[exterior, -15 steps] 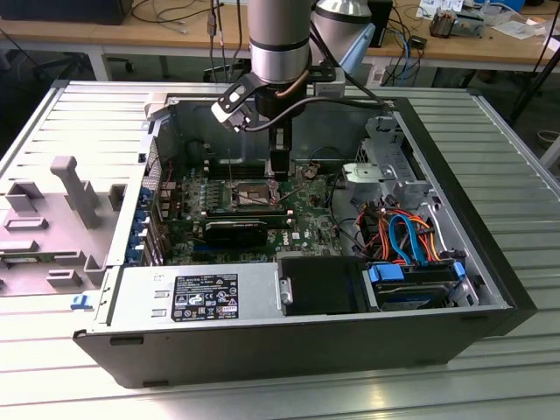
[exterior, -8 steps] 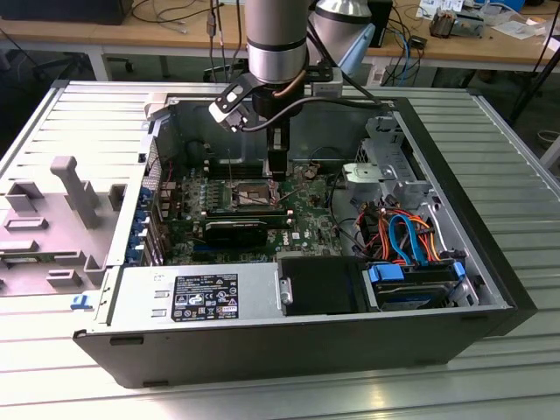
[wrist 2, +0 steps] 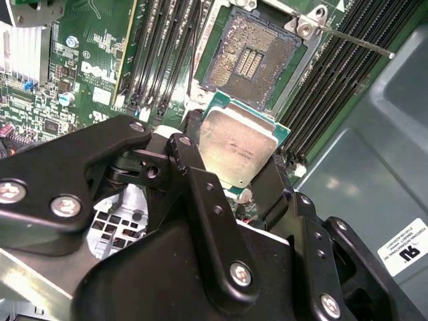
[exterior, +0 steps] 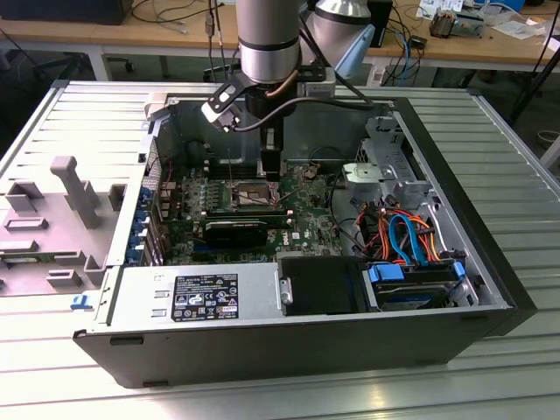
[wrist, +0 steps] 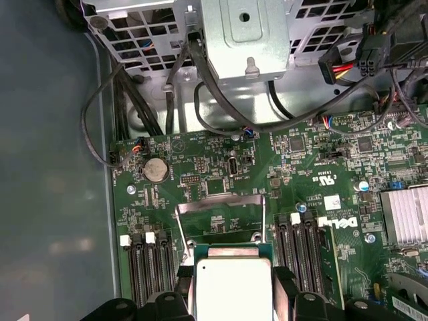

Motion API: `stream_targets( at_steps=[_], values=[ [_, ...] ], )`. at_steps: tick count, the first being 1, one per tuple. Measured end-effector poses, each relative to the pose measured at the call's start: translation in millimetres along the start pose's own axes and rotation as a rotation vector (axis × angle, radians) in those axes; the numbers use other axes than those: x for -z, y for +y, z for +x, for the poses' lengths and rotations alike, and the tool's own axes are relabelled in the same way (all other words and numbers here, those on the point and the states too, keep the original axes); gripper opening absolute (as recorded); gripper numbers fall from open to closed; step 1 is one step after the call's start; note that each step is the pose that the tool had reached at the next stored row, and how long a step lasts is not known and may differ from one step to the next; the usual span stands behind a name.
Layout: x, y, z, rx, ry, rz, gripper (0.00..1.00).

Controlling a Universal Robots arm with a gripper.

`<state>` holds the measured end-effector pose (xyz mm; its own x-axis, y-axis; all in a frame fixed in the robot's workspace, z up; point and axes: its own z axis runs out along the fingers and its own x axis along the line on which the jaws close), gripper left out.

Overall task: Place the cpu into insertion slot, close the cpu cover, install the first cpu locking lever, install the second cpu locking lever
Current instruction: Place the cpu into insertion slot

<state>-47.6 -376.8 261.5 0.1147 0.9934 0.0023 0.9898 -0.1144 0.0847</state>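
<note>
Your hand (wrist 2: 235,157) clamps the cpu (wrist 2: 241,137) near the insertion slot (wrist 2: 251,57); lowered skewed, it could jam and damage that slot.

The end effector (wrist 2: 232,152) hides one rim of the cpu (wrist 2: 244,137); the insertion slot (wrist 2: 257,57) seems edge-cropped.

The exterior view looks down from well above the gripper (exterior: 272,178) into the open case (exterior: 490,254). Both wrist views sit close behind it on opposite sides, sharing the cpu (wrist 2: 237,144) and board (wrist: 301,167).
</note>
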Motion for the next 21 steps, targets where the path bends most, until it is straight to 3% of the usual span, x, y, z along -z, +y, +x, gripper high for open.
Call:
stream_targets(
  at_steps=[21],
  values=[
    [0.6, -7.7, -0.9, 0.000, 0.0000, 0.0000, 0.55]
  ],
)
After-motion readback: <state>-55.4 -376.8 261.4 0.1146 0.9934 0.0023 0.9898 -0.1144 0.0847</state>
